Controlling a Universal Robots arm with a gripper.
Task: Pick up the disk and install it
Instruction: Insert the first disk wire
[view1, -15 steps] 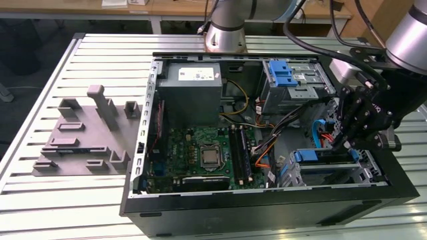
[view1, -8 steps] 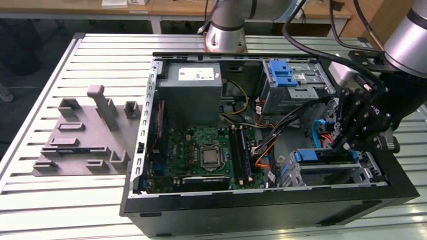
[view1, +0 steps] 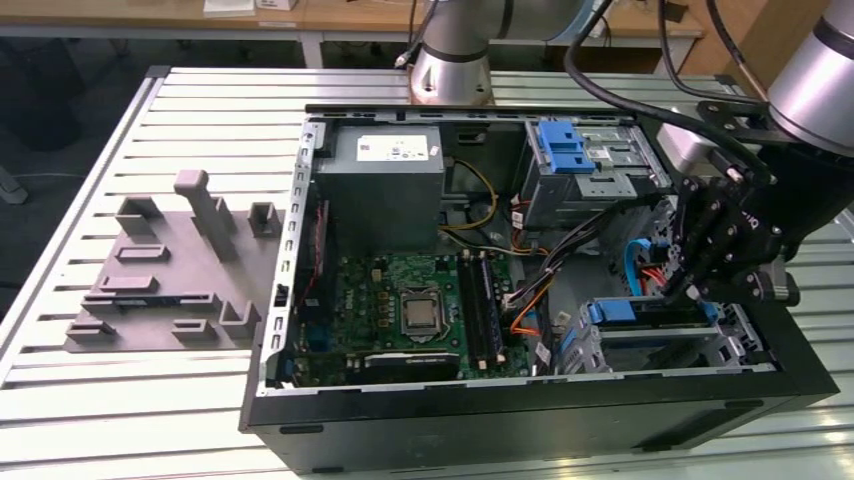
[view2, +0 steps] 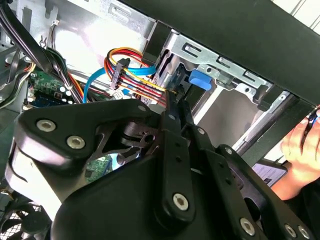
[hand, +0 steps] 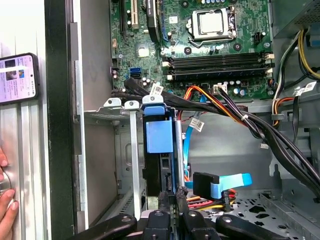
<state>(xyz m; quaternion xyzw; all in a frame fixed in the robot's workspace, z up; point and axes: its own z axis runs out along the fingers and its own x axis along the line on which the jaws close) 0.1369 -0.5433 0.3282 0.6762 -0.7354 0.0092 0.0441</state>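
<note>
The disk (hand: 160, 145) stands on edge inside a silver metal drive cage (hand: 127, 150) of the open computer case, already seated in its slot. In the first wrist view it shows as a narrow dark body framed by a blue plastic bracket, with a broad blue tab at its end and thin blue rails running along both sides. It lies straight ahead of the jaws, in line with them, the near end just at their tips. In the exterior view the blue bracket (view1: 638, 311) sits level in the cage, directly below the jaws.
</note>
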